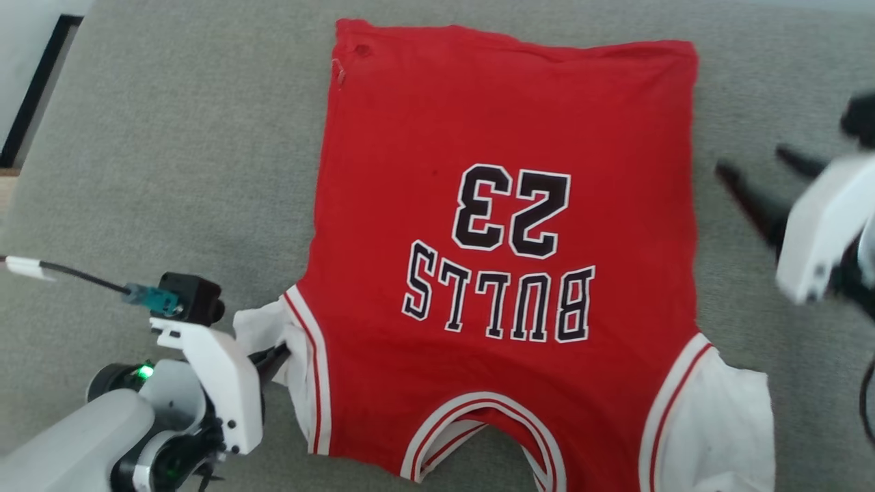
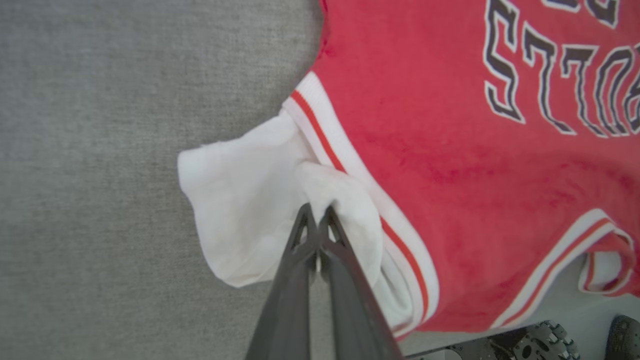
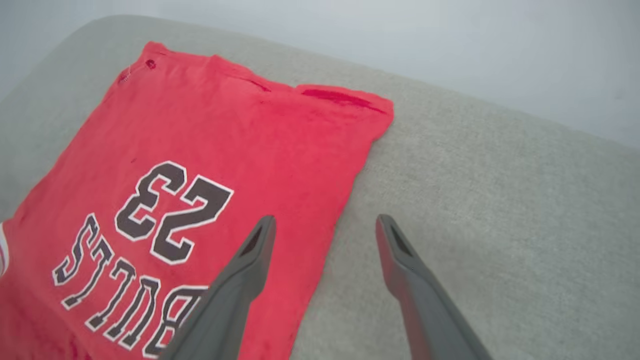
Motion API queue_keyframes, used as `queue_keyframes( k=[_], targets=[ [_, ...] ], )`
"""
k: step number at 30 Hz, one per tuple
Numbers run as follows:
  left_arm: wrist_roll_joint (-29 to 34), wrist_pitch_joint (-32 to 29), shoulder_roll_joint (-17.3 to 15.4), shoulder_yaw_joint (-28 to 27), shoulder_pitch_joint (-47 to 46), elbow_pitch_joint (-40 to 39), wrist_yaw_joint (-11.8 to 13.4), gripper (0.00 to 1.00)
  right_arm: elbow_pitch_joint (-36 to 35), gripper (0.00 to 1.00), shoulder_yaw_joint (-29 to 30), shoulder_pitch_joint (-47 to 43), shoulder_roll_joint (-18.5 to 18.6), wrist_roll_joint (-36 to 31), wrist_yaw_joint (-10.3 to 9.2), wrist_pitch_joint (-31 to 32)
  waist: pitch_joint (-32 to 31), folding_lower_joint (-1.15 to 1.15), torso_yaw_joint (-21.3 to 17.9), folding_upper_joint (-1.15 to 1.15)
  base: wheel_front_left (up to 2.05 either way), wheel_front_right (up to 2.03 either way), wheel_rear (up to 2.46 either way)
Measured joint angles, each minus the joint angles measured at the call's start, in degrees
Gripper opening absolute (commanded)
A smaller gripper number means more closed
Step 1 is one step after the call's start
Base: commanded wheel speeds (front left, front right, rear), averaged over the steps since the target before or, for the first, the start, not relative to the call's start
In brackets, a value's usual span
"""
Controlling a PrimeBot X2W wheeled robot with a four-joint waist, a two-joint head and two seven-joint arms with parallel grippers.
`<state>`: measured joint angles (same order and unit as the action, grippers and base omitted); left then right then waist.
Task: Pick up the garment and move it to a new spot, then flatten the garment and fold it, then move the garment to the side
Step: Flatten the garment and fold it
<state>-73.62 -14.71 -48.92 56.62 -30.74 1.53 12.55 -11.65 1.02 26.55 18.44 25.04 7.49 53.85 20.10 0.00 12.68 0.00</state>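
Note:
The garment [image 1: 506,137] is a red jersey with black "BULLS 23" lettering, spread flat on the grey cushion with its neckline toward me. Its white left sleeve [image 2: 235,200] is bunched up, and my left gripper [image 2: 316,216] is shut on a fold of that sleeve, seen at lower left in the head view as the left gripper [image 1: 277,355]. My right gripper [image 1: 755,167] hovers open just off the garment's right edge, above the bare cushion. In the right wrist view the right gripper [image 3: 325,225] spreads wide over the garment [image 3: 210,150] edge, holding nothing.
The grey cushion [image 1: 157,171] extends around the jersey on all sides. The other white sleeve [image 1: 724,424] lies flat at lower right. A dark floor strip [image 1: 34,89] runs along the cushion's far left edge. A pale wall [image 3: 450,40] lies beyond the cushion.

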Motion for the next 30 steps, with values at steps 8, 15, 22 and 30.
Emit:
queue_keyframes(
  k=[8, 15, 22, 30],
  targets=[
    [1.7, -0.43, 4.1, 0.82, -3.7, 2.52, -2.77, 0.0, 24.23, 1.0, 2.27, 17.7, -0.44, -8.14, 0.0, -4.89, 2.25, 0.0, 3.82, 0.0, 0.0, 0.0, 0.0],
    [2.63, -0.49, 6.9, 1.46, -5.83, 4.63, -4.66, 0.0, 39.84, 1.0, 4.48, 26.82, -1.05, -12.05, 0.0, -3.7, 4.01, 0.0, 6.75, 0.0, 0.0, 0.0, 0.0],
    [3.05, -0.66, 9.99, 2.08, -7.86, 7.76, -7.21, 0.0, 52.68, 1.0, 7.95, 32.69, -1.45, -16.95, 0.0, 3.07, 6.07, 0.0, 10.0, 0.0, 0.0, 0.0, 0.0],
    [2.98, -0.03, 11.94, 2.11, -8.87, 11.14, -9.48, 0.0, 56.13, 0.0, 3.78, 34.6, -0.03, -17.81, 0.0, 5.83, 7.07, 0.0, 11.25, 0.0, 0.0, 0.0, 0.0]
  ],
)
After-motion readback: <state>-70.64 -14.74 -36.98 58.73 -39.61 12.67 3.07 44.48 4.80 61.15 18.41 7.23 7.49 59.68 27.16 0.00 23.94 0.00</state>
